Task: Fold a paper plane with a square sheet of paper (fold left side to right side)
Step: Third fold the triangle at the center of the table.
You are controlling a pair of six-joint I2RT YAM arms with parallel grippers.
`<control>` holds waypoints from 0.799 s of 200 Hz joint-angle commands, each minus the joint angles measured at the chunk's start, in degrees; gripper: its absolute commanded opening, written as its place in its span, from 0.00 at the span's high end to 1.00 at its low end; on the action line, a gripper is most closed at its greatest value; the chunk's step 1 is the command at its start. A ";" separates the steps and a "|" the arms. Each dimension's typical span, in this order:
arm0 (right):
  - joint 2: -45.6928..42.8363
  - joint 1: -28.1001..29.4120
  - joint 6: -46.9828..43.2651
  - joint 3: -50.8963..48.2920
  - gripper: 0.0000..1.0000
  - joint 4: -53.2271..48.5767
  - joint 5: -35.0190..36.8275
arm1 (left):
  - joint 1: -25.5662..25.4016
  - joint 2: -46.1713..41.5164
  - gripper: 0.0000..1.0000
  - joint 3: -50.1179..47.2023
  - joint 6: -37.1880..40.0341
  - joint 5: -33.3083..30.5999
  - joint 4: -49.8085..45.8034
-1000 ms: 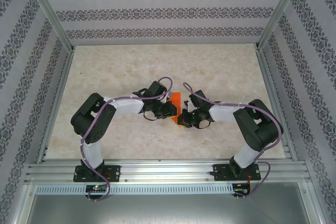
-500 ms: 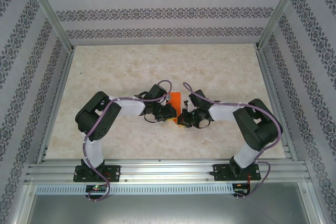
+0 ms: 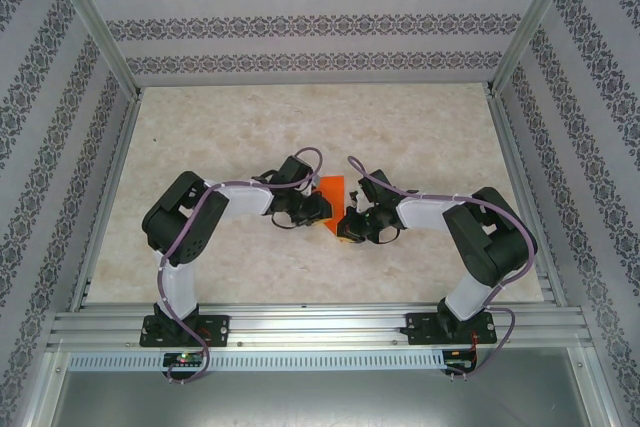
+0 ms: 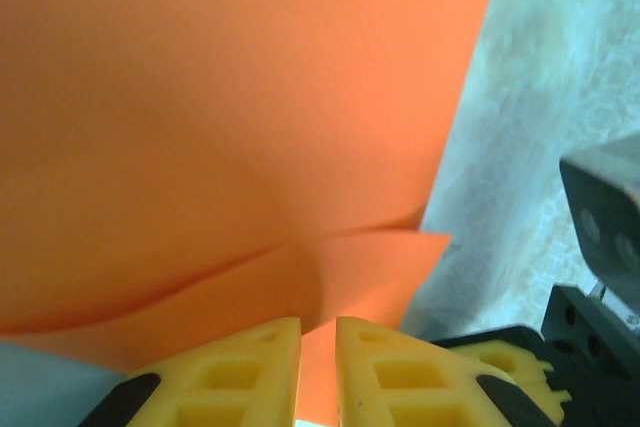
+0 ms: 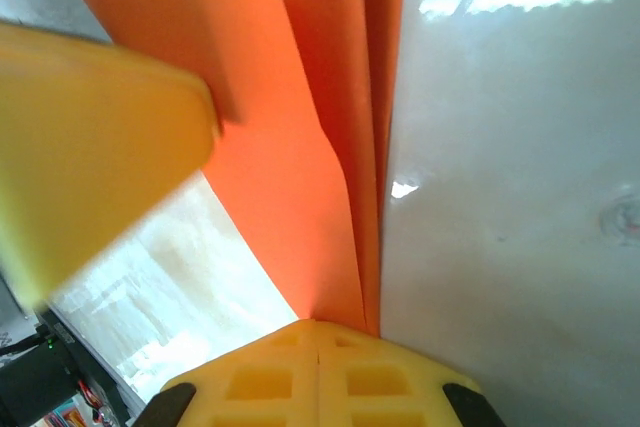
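Observation:
The square sheet of paper (image 3: 333, 189) is bright orange, partly folded, and lies mid-table between both grippers. In the left wrist view the paper (image 4: 230, 117) fills most of the frame, with one flap bent up. My left gripper (image 4: 318, 325) is partly open at that flap's lower edge, and orange shows in the narrow slot between the yellow fingers. In the right wrist view the paper (image 5: 290, 147) rises in folded layers from my right gripper (image 5: 318, 327). Its jaws are shut tight and their tips touch the paper's edge. From above, the left gripper (image 3: 318, 209) and right gripper (image 3: 349, 224) nearly meet.
The marbled tabletop (image 3: 300, 127) is ringed by an aluminium frame (image 3: 310, 322) and patterned walls. The right gripper's dark body (image 4: 605, 247) is close on the right in the left wrist view. A blurred yellow finger (image 5: 90, 137) of the left gripper crowds the right wrist view.
The left arm's elbow has shifted slightly right and its gripper has edged a little along the paper. The right arm has stayed still.

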 commanded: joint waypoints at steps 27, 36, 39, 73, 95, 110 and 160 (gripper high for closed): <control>4.28 0.94 -0.35 -3.28 0.97 -8.29 8.45 | 6.63 3.89 0.80 4.26 6.68 -9.17 -7.32; 4.19 0.93 -0.42 -3.37 0.97 -8.22 8.45 | 7.55 4.17 0.80 4.01 6.84 -9.35 -7.13; 4.19 0.92 -0.43 -3.31 0.97 -8.28 8.45 | 7.90 4.26 0.80 3.88 6.98 -9.41 -6.98; 4.19 0.89 -0.77 -3.30 0.97 -7.59 8.10 | 10.41 4.23 0.80 1.60 7.59 -8.34 -4.42; 3.95 0.81 -1.02 -3.29 0.97 -6.07 7.10 | 10.82 3.72 0.78 2.26 8.95 -7.96 -4.85; 2.88 0.85 -1.28 -3.00 0.96 -4.86 6.35 | 11.45 2.93 0.75 3.58 9.76 -7.12 -5.70; -6.88 0.35 -7.16 3.01 0.84 -9.26 9.81 | 13.65 -6.77 0.59 7.55 13.17 -6.92 -12.11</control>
